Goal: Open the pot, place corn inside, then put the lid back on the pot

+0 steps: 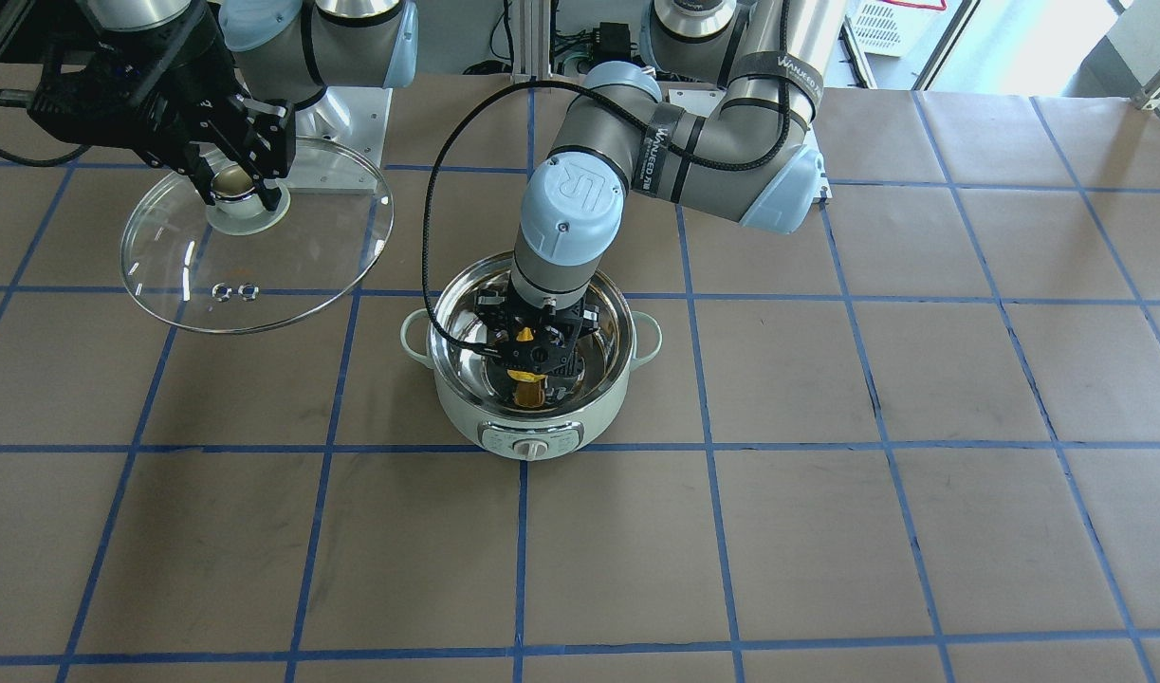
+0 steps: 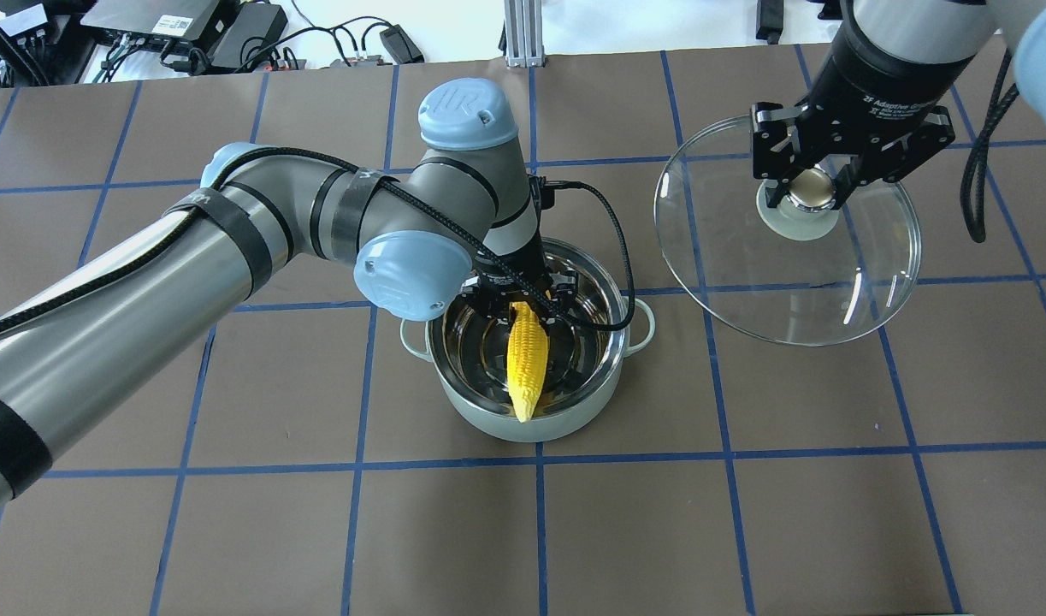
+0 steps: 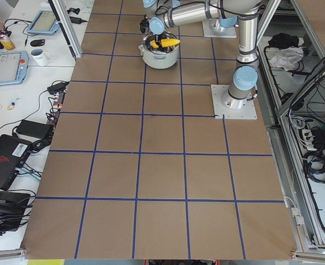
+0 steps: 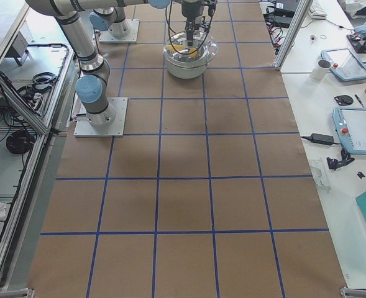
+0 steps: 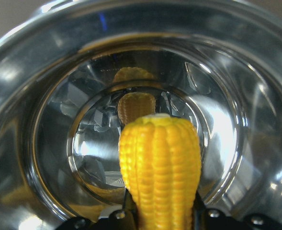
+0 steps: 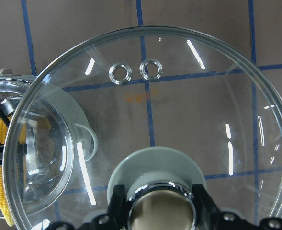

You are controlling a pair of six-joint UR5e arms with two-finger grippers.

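Note:
The mint-green pot (image 2: 523, 423) stands open mid-table, its steel bowl uncovered; it also shows in the front view (image 1: 466, 417). My left gripper (image 2: 523, 301) is down inside the bowl, shut on the yellow corn (image 2: 526, 359), which slants with its tip over the near rim. The corn shows in the left wrist view (image 5: 160, 167), above the bowl bottom. My right gripper (image 2: 812, 190) is shut on the knob of the glass lid (image 2: 865, 282) and holds it in the air to the pot's right. The lid (image 6: 188, 96) also shows in the right wrist view, with the pot (image 6: 78, 139) seen through it.
Brown paper with a blue tape grid covers the table (image 2: 745, 513). My left arm's elbow (image 2: 394, 274) is well to the pot's left. Cables and electronics (image 2: 189, 34) lie beyond the far edge. The arms' base plates (image 1: 342, 114) sit at the robot's side.

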